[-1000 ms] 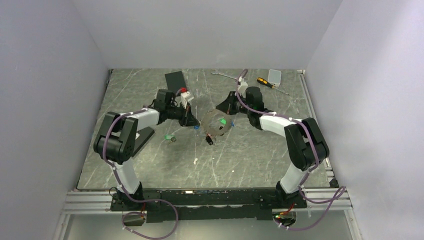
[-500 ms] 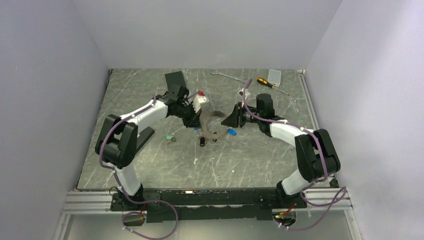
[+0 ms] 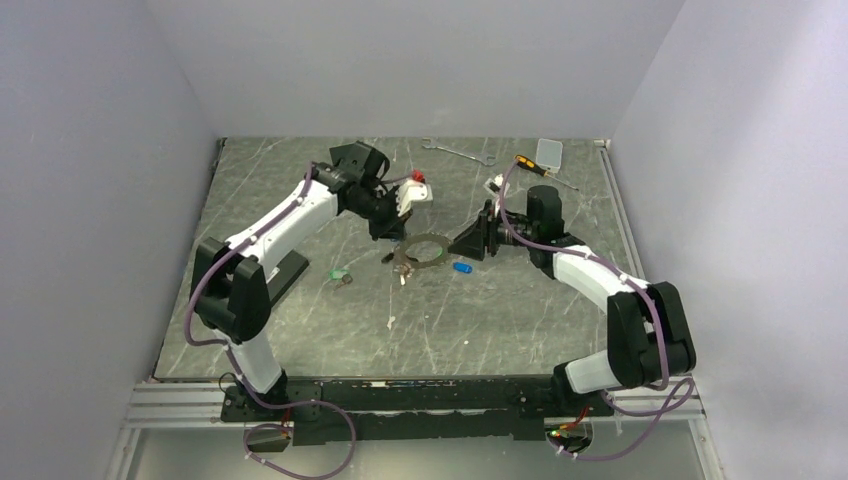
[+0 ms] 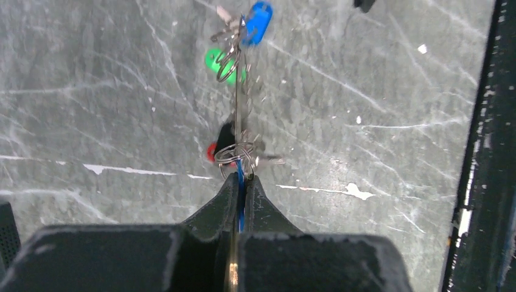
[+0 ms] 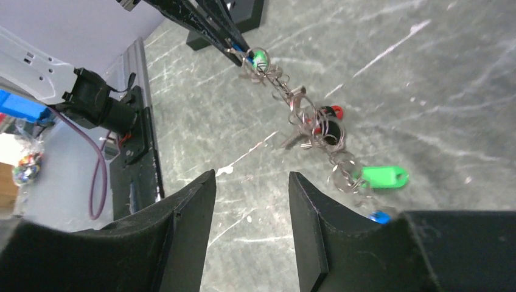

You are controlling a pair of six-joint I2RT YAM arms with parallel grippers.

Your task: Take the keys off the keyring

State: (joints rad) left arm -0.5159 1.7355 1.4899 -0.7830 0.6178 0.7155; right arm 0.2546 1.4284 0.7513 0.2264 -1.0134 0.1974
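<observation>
The keyring [image 3: 413, 248], a thin grey metal ring, hangs just above the table centre with my left gripper [image 3: 392, 232] shut on its left edge. In the left wrist view the keyring [image 4: 237, 115] runs edge-on away from my left gripper [image 4: 241, 177]. Keys with a blue tag [image 4: 258, 21], a green tag [image 4: 216, 61] and a red tag [image 4: 212, 151] hang on it. My right gripper [image 3: 466, 243] stands open to the right of the ring, apart from it. Nothing is between the jaws of the right gripper [image 5: 249, 182]. A green tag [image 5: 382, 177] and a red tag [image 5: 336, 112] dangle beyond them.
A loose key with a greenish tag lies on the table to the left. A black box [image 3: 290, 270] sits by the left arm. A wrench [image 3: 455, 150], a screwdriver [image 3: 535, 168] and a small clear box [image 3: 549, 150] lie at the back.
My right gripper has opened and drawn back to the right, away from the ring. The left arm has risen, carrying the ring. A blue-tagged key still hangs from the ring.
</observation>
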